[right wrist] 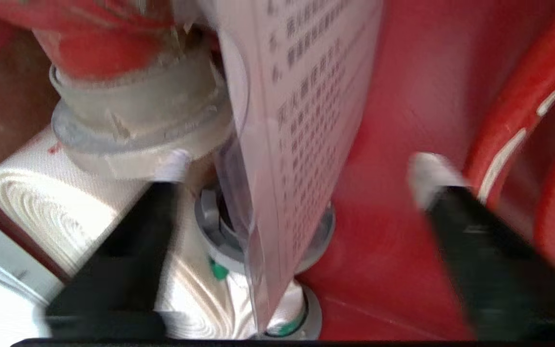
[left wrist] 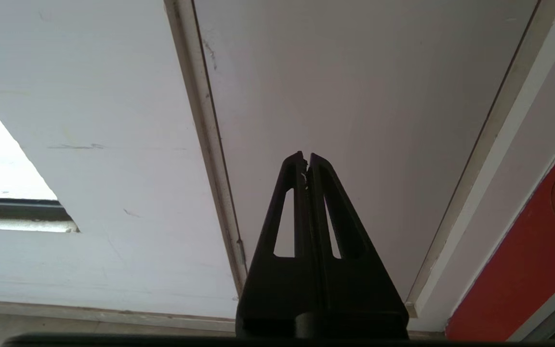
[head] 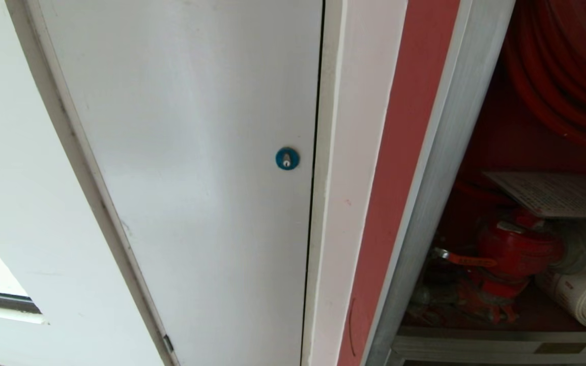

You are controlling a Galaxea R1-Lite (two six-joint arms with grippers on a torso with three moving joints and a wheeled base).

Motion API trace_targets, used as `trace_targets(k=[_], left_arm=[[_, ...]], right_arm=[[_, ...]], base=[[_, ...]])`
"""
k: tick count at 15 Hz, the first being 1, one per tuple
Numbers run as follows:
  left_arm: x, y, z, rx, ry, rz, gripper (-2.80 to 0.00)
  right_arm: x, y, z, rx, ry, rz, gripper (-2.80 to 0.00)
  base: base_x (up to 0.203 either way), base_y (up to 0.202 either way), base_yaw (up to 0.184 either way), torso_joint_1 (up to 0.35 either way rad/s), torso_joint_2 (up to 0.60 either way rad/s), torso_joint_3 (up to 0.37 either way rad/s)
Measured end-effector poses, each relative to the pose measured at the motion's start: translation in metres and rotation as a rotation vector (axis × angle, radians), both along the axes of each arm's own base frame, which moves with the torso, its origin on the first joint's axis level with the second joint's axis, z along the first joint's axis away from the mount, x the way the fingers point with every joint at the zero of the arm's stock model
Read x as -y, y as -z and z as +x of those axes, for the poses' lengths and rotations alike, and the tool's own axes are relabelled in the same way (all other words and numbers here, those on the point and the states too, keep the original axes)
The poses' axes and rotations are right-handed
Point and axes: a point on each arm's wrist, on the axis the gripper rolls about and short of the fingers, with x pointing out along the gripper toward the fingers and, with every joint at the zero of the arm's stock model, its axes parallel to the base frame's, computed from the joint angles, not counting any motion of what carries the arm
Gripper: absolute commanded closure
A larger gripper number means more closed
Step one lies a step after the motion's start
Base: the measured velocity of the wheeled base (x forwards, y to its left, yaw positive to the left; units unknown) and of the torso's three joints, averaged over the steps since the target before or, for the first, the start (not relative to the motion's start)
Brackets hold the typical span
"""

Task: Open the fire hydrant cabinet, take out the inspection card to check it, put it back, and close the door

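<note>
Card (right wrist: 301,120) sits btwn open right pincer (right wrist: 297,168) tips, valve (right wrist: 113,53) beside.

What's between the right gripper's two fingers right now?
The inspection card, edge-on between the open right gripper's fingers, touching neither, as the right wrist view shows.

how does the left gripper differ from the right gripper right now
The left gripper has its fingers pressed together, while the right gripper stands wide open. The left gripper faces the plain white panel, outside the cabinet; the right gripper is inside the red fire hydrant cabinet, its fingers either side of the inspection card without gripping it. The left one looks idle; the right is at work. Both have black fingers.
</note>
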Motion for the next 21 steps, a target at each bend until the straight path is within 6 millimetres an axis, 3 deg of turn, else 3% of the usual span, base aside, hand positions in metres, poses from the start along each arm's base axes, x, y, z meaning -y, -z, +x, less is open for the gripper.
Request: trace_targets(k=[7, 13, 18, 21], left_arm=[[0.0, 0.0, 0.0, 0.0, 0.0, 0.0, 0.0], [0.0, 0.0, 0.0, 0.0, 0.0, 0.0, 0.0], [0.0, 0.0, 0.0, 0.0, 0.0, 0.0, 0.0], [0.0, 0.0, 0.0, 0.0, 0.001, 0.0, 0.0]], right_arm=[[0.0, 0.002, 0.001, -0.011, 0.016, -0.003, 0.0], [-0.006, 0.004, -0.01, -0.013, 0.022, -0.006, 0.0], [-0.021, -0.003, -0.038, 0.023, 0.029, -0.029, 0.0], [-0.034, -0.01, -0.067, 0.025, 0.055, -0.052, 0.0]], base=[[0.0, 0.0, 0.0, 0.0, 0.0, 0.0], [0.0, 0.0, 0.0, 0.0, 0.0, 0.0], [0.0, 0.0, 0.0, 0.0, 0.0, 0.0], [0.0, 0.0, 0.0, 0.0, 0.0, 0.0]])
